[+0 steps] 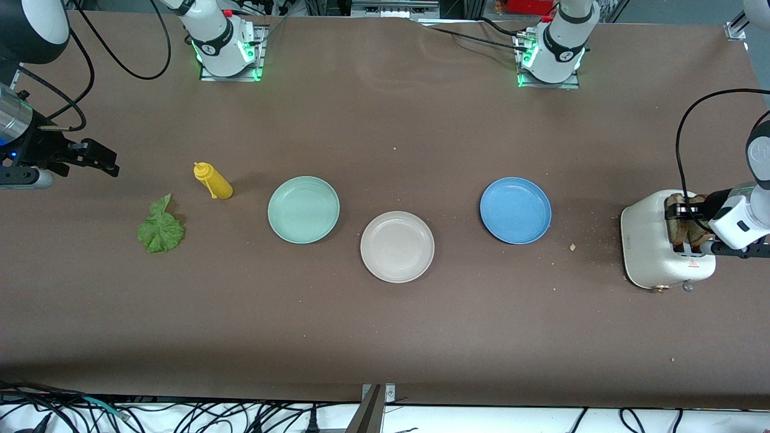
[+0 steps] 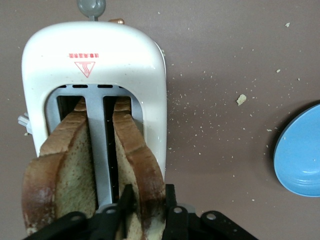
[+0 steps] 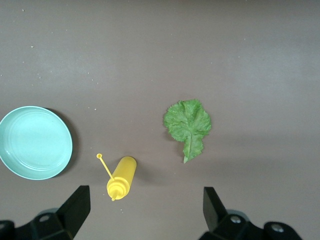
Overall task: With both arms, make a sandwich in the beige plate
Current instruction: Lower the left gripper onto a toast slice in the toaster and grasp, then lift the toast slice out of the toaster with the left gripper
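We find the task barely begun. The beige plate (image 1: 397, 246) lies bare at mid-table, nearer the front camera than the mint-green plate (image 1: 304, 209) and the blue plate (image 1: 515, 210) that flank it. No sandwich exists yet — its parts are well apart. Both bread slices (image 2: 95, 165) stand upright in the slots of the white toaster (image 1: 652, 243) at the left arm's end of the table, and the lettuce leaf (image 1: 160, 229) lies flat on the table at the right arm's end, near the yellow squeeze bottle (image 1: 213, 180).

The left gripper (image 2: 145, 212) is at the toaster top, its fingers (image 2: 172, 210) set either side of the slice (image 2: 142, 170) in the slot beside the toaster's outer wall; we judge it to be clamped on that slice, which has not left its slot. The right gripper (image 3: 145, 207) hangs with fingers spread wide, holding nothing, over bare table beside the bottle and the leaf.

Left to do, in our judgement: everything — first slice to plate, leaf on it, second slice on top.

As for writing, the toaster bears a red warning triangle (image 2: 86, 67) under a short line of red characters too small for us to read; its end face carries a small mark, likewise illegible.
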Tool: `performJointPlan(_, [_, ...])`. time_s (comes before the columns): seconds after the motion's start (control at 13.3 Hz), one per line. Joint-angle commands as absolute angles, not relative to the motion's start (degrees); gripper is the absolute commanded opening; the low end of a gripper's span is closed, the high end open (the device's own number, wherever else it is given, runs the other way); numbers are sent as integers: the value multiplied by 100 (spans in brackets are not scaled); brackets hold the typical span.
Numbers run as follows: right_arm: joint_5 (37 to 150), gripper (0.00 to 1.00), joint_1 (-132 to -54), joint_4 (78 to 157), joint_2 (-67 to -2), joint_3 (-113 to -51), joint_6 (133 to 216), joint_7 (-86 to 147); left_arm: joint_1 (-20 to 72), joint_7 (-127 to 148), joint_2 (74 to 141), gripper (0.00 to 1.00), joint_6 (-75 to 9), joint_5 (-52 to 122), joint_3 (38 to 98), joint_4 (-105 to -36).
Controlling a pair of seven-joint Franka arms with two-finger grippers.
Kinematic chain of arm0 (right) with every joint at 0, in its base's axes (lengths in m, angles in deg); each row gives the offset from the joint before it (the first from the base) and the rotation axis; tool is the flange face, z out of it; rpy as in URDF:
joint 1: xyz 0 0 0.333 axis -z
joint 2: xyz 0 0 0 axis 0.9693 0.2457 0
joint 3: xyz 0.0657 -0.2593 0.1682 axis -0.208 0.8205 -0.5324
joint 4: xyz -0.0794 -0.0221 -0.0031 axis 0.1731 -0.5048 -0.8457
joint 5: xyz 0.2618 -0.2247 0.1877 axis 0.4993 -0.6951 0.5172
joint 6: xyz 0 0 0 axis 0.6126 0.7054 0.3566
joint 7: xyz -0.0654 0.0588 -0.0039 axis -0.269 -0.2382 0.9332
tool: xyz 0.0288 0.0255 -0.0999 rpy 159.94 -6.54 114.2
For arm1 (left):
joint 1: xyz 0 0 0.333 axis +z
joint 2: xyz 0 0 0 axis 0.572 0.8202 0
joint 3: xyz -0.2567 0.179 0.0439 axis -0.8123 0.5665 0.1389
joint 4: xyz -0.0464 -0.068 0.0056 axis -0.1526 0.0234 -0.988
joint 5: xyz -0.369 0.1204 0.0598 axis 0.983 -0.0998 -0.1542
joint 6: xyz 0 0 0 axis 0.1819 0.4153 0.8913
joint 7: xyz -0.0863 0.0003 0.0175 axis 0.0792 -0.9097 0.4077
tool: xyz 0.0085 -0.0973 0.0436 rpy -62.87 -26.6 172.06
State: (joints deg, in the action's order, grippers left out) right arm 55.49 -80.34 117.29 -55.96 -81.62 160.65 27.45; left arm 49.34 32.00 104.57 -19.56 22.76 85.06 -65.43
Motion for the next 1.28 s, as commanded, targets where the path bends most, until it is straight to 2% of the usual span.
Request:
performJointPlan(0.0, [5644,100,-7982,11803,-5652,-8178,16130,2768,4975,3588,10461,1,-1926,2110,8469,-6429])
performJointPlan(0.15, [5644,100,-7982,11803,-5643,-8160,16130,2768,4975,3677,10373,0,-1734,1997,8469,-6211])
performJointPlan(0.6, [5644,100,-7982,11803,-5643,-8160,16129,2768,4904,4036,10355,0,-292,1529,8355,-4927])
performJointPlan(0.91, [5644,100,-7982,11803,-5634,-8152,16121,2768,4764,4099,10372,0,438,2019,8075,-4636])
performJointPlan(1.21, [5644,100,-7982,11794,-5625,-8152,16112,2777,4606,3766,10425,0,570,3565,7880,-4723])
